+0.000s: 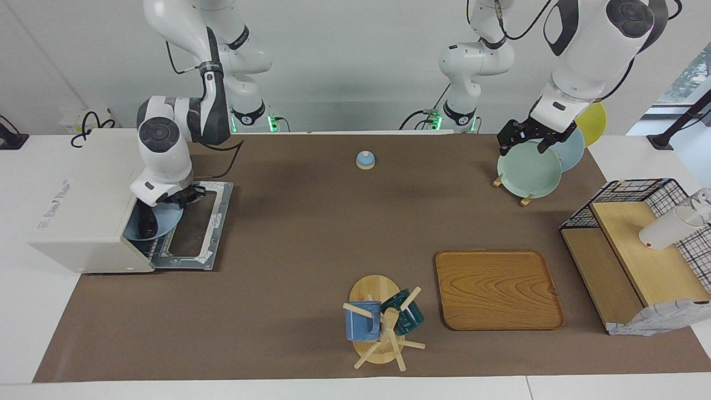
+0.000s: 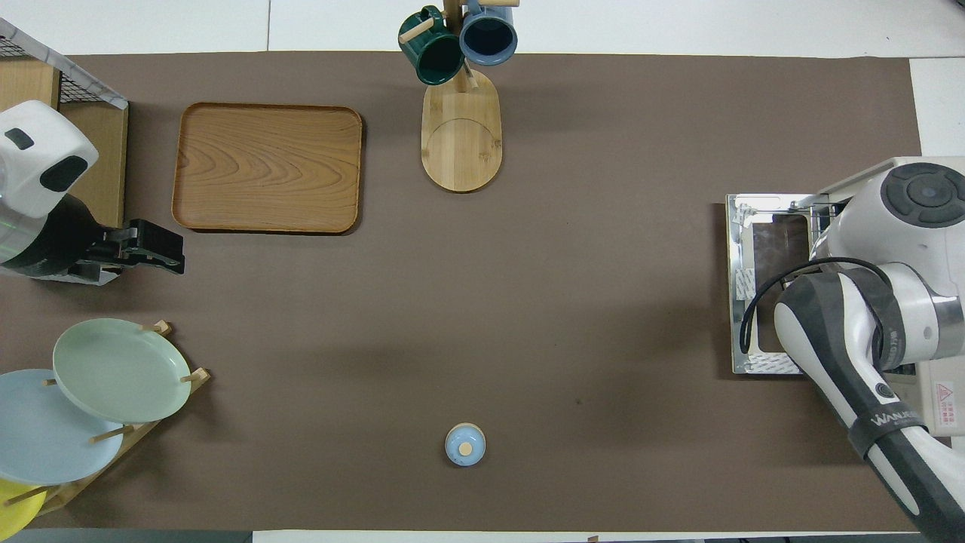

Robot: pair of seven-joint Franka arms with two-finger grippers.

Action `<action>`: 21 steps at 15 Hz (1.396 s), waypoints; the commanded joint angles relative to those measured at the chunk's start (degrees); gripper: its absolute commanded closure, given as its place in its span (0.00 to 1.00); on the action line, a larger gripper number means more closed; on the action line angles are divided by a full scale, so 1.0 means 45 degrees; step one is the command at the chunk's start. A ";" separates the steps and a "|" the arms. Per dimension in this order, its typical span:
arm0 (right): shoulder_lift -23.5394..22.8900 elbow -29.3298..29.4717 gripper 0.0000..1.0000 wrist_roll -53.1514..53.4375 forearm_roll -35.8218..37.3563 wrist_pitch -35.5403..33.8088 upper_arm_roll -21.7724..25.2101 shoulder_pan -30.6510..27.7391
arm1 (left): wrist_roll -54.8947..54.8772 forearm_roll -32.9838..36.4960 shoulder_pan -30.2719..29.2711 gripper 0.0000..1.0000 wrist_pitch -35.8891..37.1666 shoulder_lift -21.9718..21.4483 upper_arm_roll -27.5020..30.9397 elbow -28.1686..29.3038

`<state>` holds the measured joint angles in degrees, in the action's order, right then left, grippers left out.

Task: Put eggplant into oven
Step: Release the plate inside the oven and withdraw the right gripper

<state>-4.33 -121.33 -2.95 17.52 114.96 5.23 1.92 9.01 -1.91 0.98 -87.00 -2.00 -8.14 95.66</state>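
Note:
The cream-white oven (image 1: 83, 205) stands at the right arm's end of the table with its door (image 1: 195, 228) folded down flat. In its mouth sits a light blue plate (image 1: 161, 221), and on it lies the dark eggplant (image 1: 145, 223), partly inside the oven. My right gripper (image 1: 176, 200) is at the plate's rim, above the open door. In the overhead view the right arm hides plate, eggplant and gripper; only the door (image 2: 761, 286) and a corner of the oven (image 2: 938, 388) show. My left gripper (image 1: 522, 147) (image 2: 179, 255) waits open and holds nothing, above the plate rack.
A plate rack (image 1: 525, 197) with a green plate (image 1: 529, 169) stands near the left arm. A small blue lid (image 1: 365, 160) lies mid-table near the robots. Farther out are a wooden tray (image 1: 498, 289), a mug tree (image 1: 383, 322) and a wire shelf (image 1: 633, 244) with a white cup (image 1: 669, 228).

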 commanded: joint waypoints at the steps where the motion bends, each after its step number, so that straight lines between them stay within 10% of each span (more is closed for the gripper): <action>1: 0.0064 0.0688 0.70 -0.0399 -0.0902 -0.0971 -0.0341 -0.0214 | -0.0068 -0.0102 -0.0257 0.00 -0.0119 -0.0161 -0.0163 0.0148; 3: 0.0006 0.1159 0.71 -0.0379 -0.0943 -0.1348 -0.0381 0.0118 | -0.0068 -0.0102 -0.0257 0.00 -0.0119 -0.0181 -0.0163 0.0148; 5: -0.0053 0.1142 1.00 -0.0127 -0.1253 -0.0456 -0.0401 0.0623 | -0.0068 -0.0102 -0.0257 0.00 -0.0119 -0.0161 -0.0163 0.0148; 11: -0.1457 0.0614 1.00 0.1649 -0.1761 0.2711 -0.0498 0.1444 | -0.0068 -0.0083 -0.0257 0.00 -0.0119 -0.0161 -0.0144 0.0148; 21: -0.2121 0.0067 1.00 0.2258 -0.2233 0.2910 -0.0459 0.1662 | -0.0068 -0.0102 -0.0257 0.00 -0.0119 -0.0180 -0.0144 0.0148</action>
<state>-12.95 -120.06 7.23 7.77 127.22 3.30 9.59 9.01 -1.91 0.98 -87.00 -2.02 -8.14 95.66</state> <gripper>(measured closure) 0.991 0.000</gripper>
